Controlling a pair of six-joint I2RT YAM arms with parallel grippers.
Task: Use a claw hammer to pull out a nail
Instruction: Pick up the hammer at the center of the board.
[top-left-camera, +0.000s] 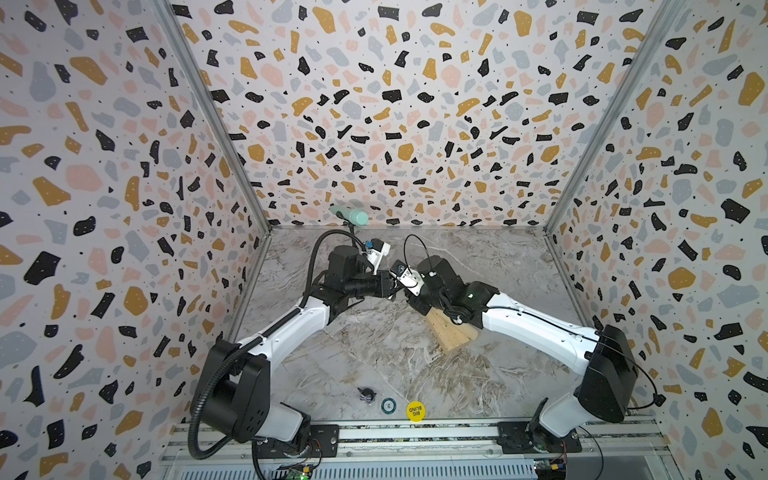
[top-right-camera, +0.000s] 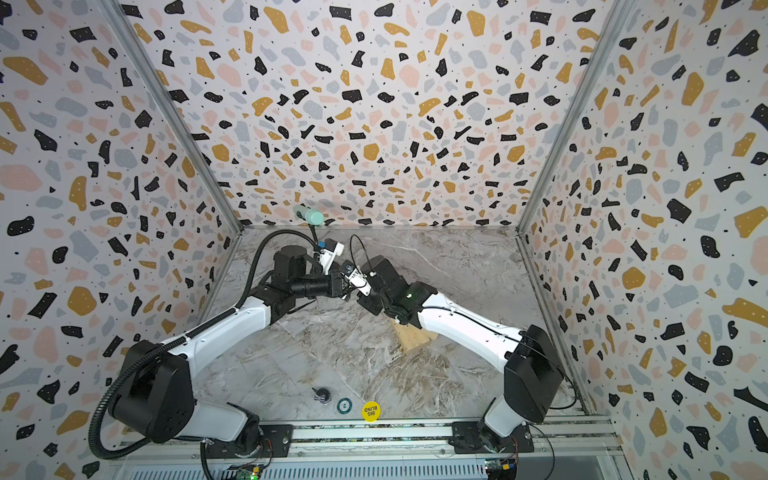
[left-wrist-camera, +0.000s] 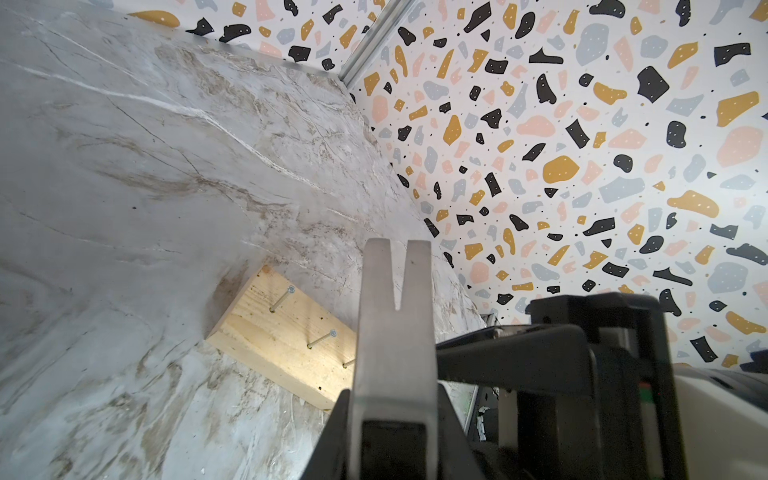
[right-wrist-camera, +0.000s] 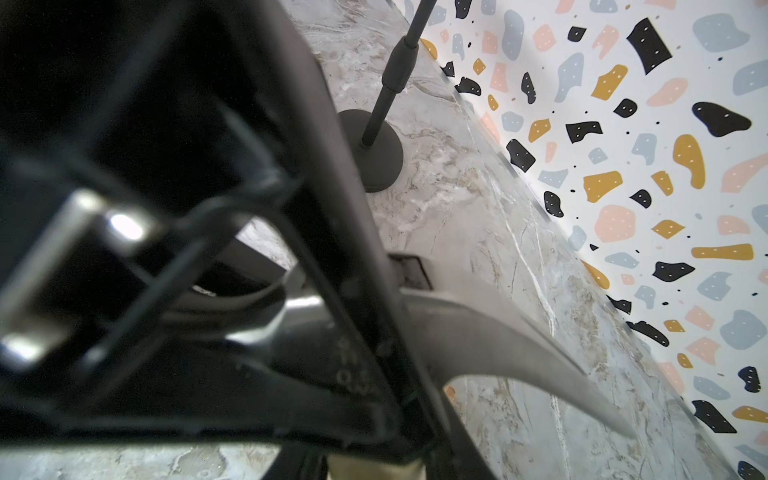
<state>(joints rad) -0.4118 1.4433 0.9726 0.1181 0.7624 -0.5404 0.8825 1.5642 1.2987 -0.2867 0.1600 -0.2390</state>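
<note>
The claw hammer's silver head (left-wrist-camera: 395, 316) fills the left wrist view, its split claw pointing away from the camera. My left gripper (left-wrist-camera: 392, 399) is shut on that head, one black finger (left-wrist-camera: 332, 440) pressed to each side. In the right wrist view the curved claw (right-wrist-camera: 498, 332) arcs past, and my right gripper (right-wrist-camera: 374, 461) is shut on the pale wooden handle (right-wrist-camera: 374, 471). Both grippers meet mid-table (top-left-camera: 397, 286), above the wood block (top-left-camera: 451, 332). Three nails stand up from the block (left-wrist-camera: 270, 332); the third nail is partly hidden behind the hammer head.
A black microphone stand base (right-wrist-camera: 374, 149) sits near the back wall, carrying a teal microphone (top-left-camera: 351, 215). Near the front rail lie a yellow disc (top-left-camera: 414, 410), a green chip (top-left-camera: 388, 405) and a small dark object (top-left-camera: 367, 395). Patterned walls enclose three sides.
</note>
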